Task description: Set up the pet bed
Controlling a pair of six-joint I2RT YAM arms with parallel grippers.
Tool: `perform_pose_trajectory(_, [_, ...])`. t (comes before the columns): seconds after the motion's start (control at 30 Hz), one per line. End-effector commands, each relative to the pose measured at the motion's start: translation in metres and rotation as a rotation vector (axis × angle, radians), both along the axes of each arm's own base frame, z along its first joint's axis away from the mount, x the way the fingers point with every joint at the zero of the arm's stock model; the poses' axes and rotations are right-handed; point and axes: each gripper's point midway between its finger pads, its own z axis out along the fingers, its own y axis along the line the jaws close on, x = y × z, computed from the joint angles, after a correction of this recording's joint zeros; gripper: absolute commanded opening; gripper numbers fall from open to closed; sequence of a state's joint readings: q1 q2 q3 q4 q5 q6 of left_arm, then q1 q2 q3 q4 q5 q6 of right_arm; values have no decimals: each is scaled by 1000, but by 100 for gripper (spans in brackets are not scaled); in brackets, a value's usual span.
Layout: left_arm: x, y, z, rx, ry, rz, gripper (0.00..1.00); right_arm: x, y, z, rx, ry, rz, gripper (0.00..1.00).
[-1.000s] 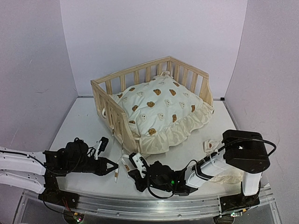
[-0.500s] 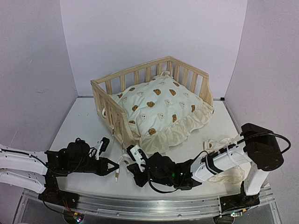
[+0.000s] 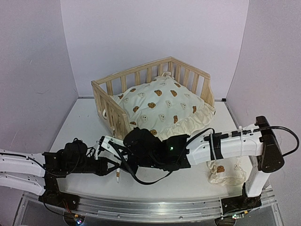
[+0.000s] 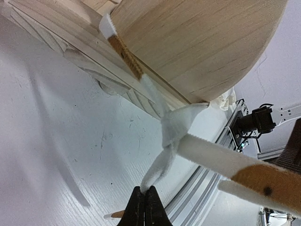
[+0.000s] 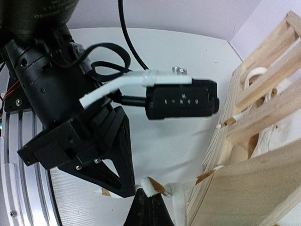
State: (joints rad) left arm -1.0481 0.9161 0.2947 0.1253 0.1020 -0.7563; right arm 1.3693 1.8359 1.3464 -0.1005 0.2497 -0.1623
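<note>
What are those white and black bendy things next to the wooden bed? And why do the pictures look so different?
They are two robot arms bolted to the white table. One picture looks down from above; the other two come from little cameras on each wrist. On the table stands a light wooden pet bed with slatted rails, holding a cream bear-print cushion. A small bear-print pillow lies by the right arm. The left hand and the right hand are both shut, each pinching a white cloth tie beside the bed.
</note>
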Motion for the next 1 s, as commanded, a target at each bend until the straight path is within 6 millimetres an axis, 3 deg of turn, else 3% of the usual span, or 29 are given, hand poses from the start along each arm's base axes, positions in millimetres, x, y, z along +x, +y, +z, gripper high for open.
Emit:
perform_pose_trajectory(0.0, [7, -6, 24, -64, -51, 15, 0, -2, -8, -18, -251, -74, 148, 0])
perform_pose_trajectory(0.43, [11, 3, 24, -31, -67, 46, 0, 34, -12, -12, -476, -256, 196, 0])
perform_pose_trajectory(0.73, [10, 3, 21, -13, -65, 39, 0, 59, -11, 7, -554, -395, 157, 0])
perform_pose_trajectory(0.97, [9, 7, 31, -31, -79, 46, 0, 72, -11, -9, -538, -348, 131, 0])
